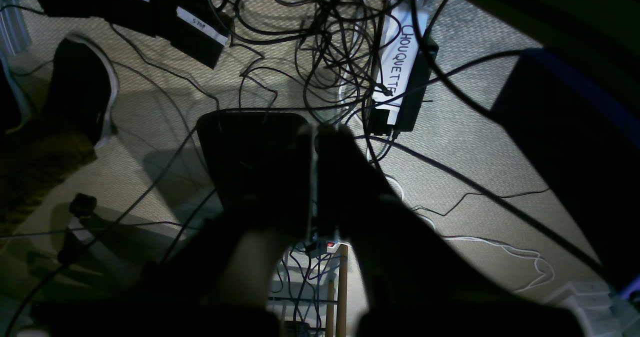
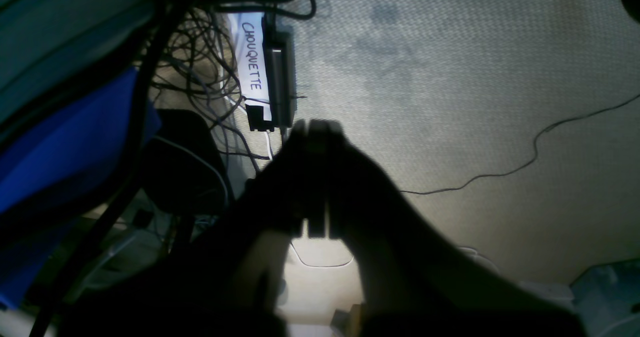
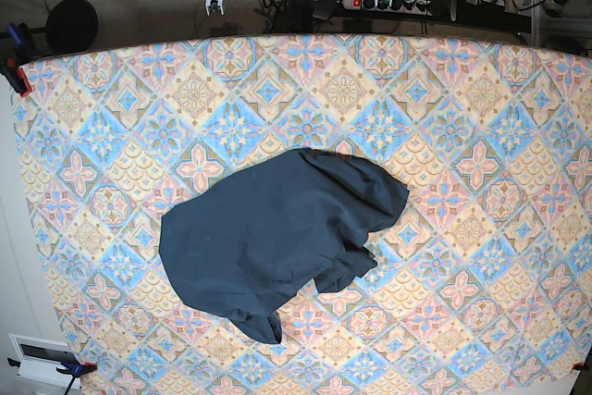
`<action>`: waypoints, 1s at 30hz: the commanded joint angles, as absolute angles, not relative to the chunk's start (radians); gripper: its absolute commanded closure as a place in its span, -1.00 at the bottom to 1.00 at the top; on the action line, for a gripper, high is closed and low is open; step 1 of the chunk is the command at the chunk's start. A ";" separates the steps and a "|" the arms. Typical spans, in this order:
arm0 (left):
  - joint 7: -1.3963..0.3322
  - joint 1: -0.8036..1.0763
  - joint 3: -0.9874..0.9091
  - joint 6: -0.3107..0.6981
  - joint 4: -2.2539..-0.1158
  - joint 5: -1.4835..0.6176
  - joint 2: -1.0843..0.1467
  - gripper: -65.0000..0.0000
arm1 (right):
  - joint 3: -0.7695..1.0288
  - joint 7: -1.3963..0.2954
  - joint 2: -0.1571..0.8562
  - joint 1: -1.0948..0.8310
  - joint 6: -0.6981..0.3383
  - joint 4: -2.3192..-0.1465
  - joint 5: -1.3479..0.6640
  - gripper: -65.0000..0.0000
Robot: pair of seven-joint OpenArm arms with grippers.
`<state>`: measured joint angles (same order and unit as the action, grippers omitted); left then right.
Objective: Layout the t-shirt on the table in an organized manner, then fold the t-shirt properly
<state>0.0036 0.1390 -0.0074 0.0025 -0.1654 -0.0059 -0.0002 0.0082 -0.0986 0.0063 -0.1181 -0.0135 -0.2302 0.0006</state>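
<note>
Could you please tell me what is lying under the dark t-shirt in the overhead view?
The t-shirt lies crumpled near the middle of the table, directly on its tile-pattern cloth. Patterned cloth shows all around it. Whether anything else sits beneath is hidden by the fabric.

Dark navy t-shirt crumpled mid-table, apparently unfolded, arm bases at far edge
</note>
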 commanded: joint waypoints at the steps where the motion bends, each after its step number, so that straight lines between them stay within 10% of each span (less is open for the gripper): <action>1: 0.005 0.148 -0.007 -0.001 -0.170 -0.002 0.001 0.99 | 0.005 -0.101 0.013 -0.120 -0.008 -0.234 -0.002 1.00; 30: 0.005 0.308 -0.002 -0.001 -0.346 0.004 -0.064 0.99 | 0.007 -0.101 0.081 -0.288 -0.008 -0.420 -0.004 1.00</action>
<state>0.0120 0.2924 -0.0048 -0.0006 -0.3511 0.0010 -0.0578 0.0063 -0.0975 0.0834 -0.2787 -0.0029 -0.4210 -0.0021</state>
